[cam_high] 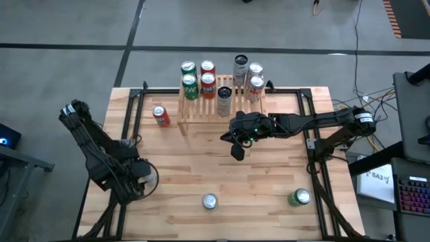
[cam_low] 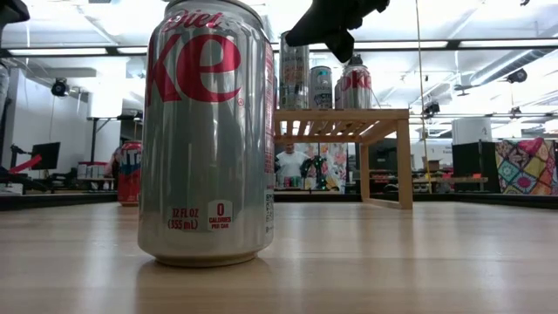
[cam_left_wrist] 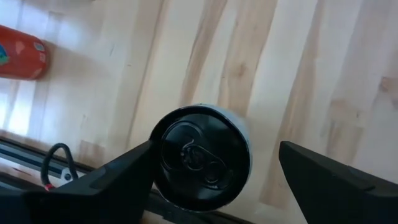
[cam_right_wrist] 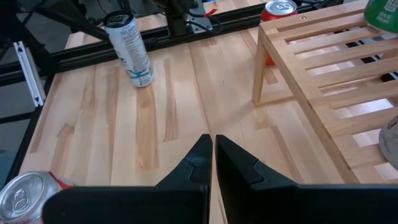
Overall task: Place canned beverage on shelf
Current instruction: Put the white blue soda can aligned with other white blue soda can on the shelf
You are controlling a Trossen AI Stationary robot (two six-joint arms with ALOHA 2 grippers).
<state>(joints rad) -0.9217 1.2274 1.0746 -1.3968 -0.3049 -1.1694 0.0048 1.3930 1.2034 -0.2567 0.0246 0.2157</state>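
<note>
Filling the low view, a silver cola can (cam_low: 207, 131) is seen at six o'clock on the table (cam_high: 269, 181), the shelf (cam_high: 222, 107) with eight cans at twelve, the clenched right gripper (cam_high: 237, 152) before it, the released left gripper (cam_high: 134, 180) at eight.

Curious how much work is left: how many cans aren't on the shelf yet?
4: red can beside the shelf's left end, silver can and green can along the front edge, white can between the open left gripper's fingers. None seem hidden.
</note>
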